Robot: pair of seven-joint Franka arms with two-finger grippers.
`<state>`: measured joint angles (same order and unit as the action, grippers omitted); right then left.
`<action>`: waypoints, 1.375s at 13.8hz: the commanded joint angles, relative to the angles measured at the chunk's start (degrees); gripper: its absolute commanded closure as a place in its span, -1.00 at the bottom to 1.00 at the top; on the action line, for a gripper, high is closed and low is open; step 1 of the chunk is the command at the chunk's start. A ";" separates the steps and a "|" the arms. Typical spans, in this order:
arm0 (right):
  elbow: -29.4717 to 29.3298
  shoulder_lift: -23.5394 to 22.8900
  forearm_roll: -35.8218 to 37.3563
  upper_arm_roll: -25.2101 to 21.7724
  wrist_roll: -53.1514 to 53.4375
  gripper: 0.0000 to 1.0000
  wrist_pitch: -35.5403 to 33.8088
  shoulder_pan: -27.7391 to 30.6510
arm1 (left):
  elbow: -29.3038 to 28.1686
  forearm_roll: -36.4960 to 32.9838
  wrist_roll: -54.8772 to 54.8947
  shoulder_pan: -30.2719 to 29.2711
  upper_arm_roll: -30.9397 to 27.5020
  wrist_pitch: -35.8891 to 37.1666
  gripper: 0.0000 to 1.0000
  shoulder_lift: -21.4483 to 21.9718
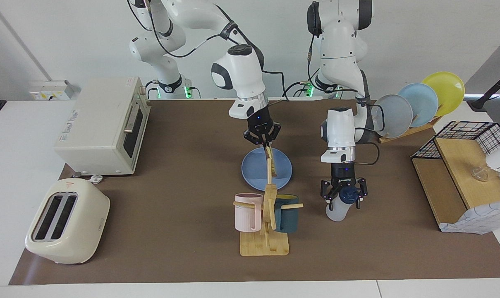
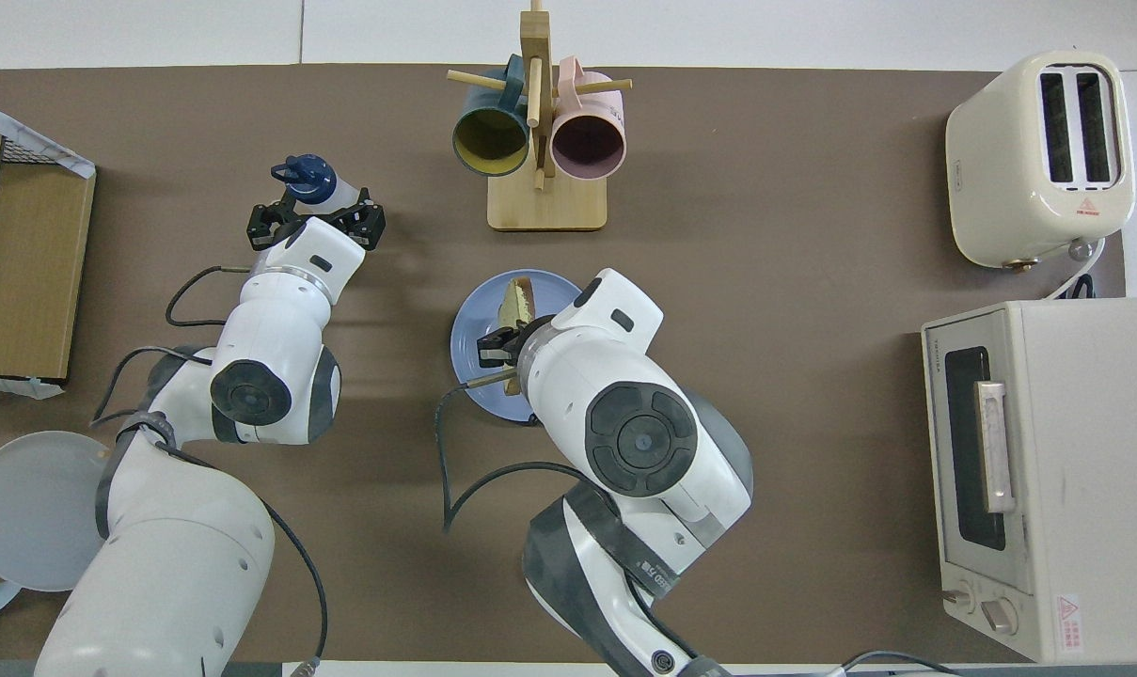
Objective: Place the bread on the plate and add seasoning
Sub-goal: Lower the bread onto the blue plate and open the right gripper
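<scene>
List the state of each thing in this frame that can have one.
bread: held on edge over the plate
plate: flat on the table, nothing lying on it yet
seasoning: standing, capped
right gripper: shut on bread
left gripper: open around the seasoning's cap
toaster: slots empty
oven: door closed
mugs: hanging on the stand

Right claw (image 1: pixel 262 142) clamped shut, low; left claw (image 1: pixel 344 194) spread wide, low.
</scene>
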<state>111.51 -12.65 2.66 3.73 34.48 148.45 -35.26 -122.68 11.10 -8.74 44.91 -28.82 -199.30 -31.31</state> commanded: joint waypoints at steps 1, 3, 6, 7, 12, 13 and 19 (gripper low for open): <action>1.52 -2.19 0.15 -0.13 2.33 1.00 5.35 -0.60 | 1.83 -1.61 -1.02 -3.60 3.24 -1.18 -1.00 -1.13; 2.74 -2.20 0.15 -0.13 2.69 1.00 5.45 -0.52 | 2.18 -1.61 -1.11 -4.39 3.60 -1.27 -1.00 -1.13; 5.64 -1.59 0.24 -0.48 2.78 1.00 5.36 0.71 | 3.15 -1.61 -1.11 -6.84 5.87 -1.18 -1.00 -1.04; 6.17 -1.15 0.24 -0.48 2.70 1.00 5.01 1.67 | 3.50 -1.61 -1.02 -8.07 7.36 -1.18 -1.00 -1.04; 6.09 -0.88 0.24 -0.48 2.52 1.00 1.68 3.79 | 3.33 -1.26 -1.11 -8.08 8.34 -1.36 -0.93 -0.86; 6.18 -0.88 0.24 -0.48 2.34 1.00 1.50 4.31 | 3.33 -1.26 -1.19 -8.17 8.34 -1.27 -0.50 -0.86; 8.19 -0.62 0.06 -0.22 2.87 1.00 1.32 6.87 | 3.59 -2.04 -1.28 -8.52 8.26 -1.01 1.00 -0.77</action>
<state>117.15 -14.86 2.66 2.77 35.95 149.80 -28.84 -120.00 10.59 -9.26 37.74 -21.11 -199.52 -31.62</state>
